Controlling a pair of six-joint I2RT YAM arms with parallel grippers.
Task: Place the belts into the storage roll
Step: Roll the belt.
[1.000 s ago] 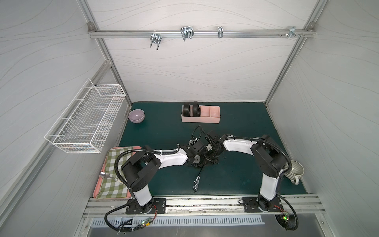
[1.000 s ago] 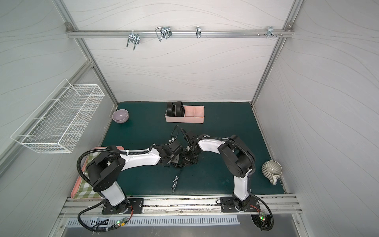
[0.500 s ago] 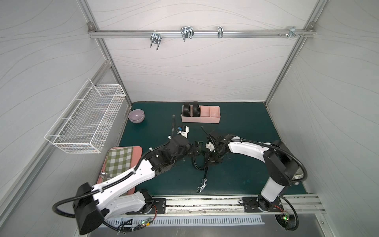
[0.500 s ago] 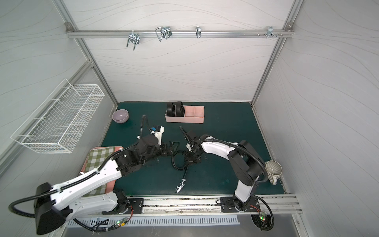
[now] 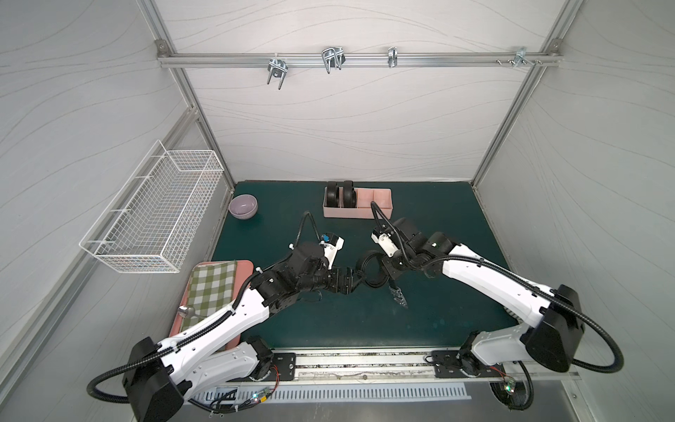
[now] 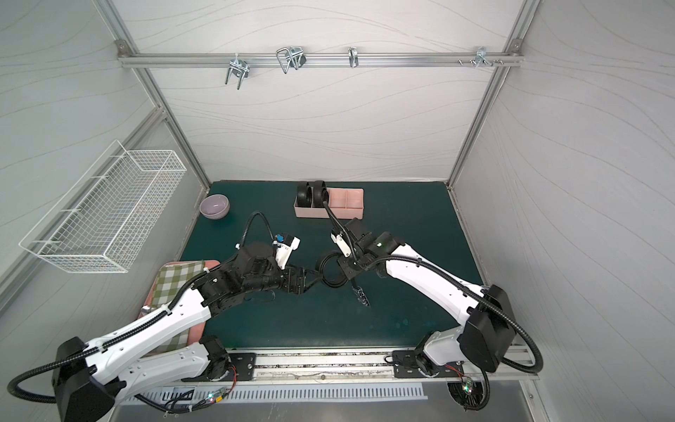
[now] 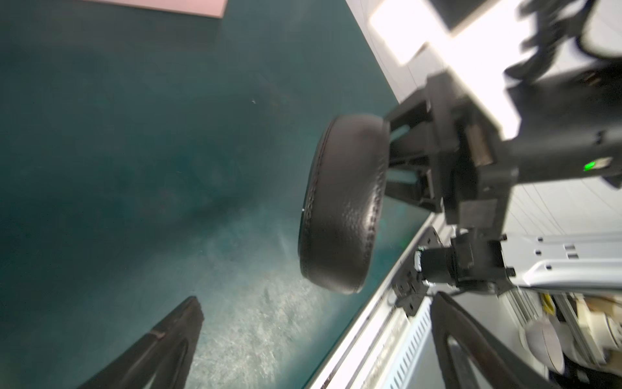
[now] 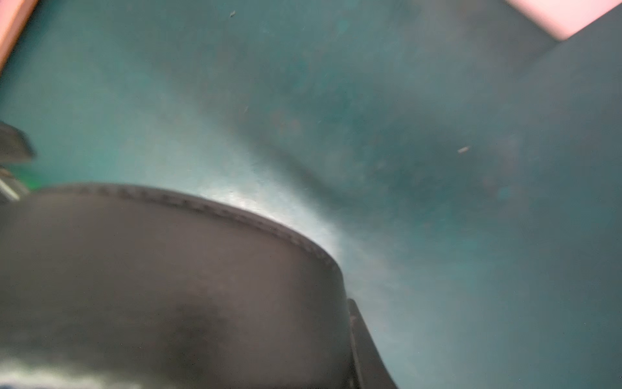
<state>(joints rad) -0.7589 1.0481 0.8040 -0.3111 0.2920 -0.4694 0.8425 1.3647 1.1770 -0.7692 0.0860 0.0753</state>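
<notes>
Right gripper [image 5: 388, 271] is clamped on the third belt [image 5: 372, 270]. The belt is a loose black coil at mid-mat [image 5: 365, 329], well short of the storage roll [image 5: 358, 213]. Left gripper [image 5: 356, 281] has its jaws spread wide, tips just beside the coil, not gripping it.

Top views only:
- Storage roll sits at the back of the mat.
- Two coiled belts [image 5: 333, 194] stand on edge in the two compartments at its left end. The other two compartments show bare pink.
- In both top views the buckle [image 6: 361, 296] end trails out of the held coil toward the front rail. Can't tell if it touches the mat.

Left wrist view only:
- The coil [image 7: 343, 202] is seen on edge, stitched outer face toward the camera.
- The right gripper [image 7: 390, 161] reaches it from the far side, which confirms the grip.
- The left fingers [image 7: 175, 336] are far apart in the foreground, clear of the coil.
- The buckle is out of frame here.

Right wrist view:
- The view is blurred.
- The belt strap [image 8: 168, 286] fills the lower part, with the stitch line visible.
- One finger [image 8: 365, 340] lies against the strap's edge; the other is hidden behind the strap.
- A pink corner shows at the frame edge; can't tell which tray it belongs to.
</notes>
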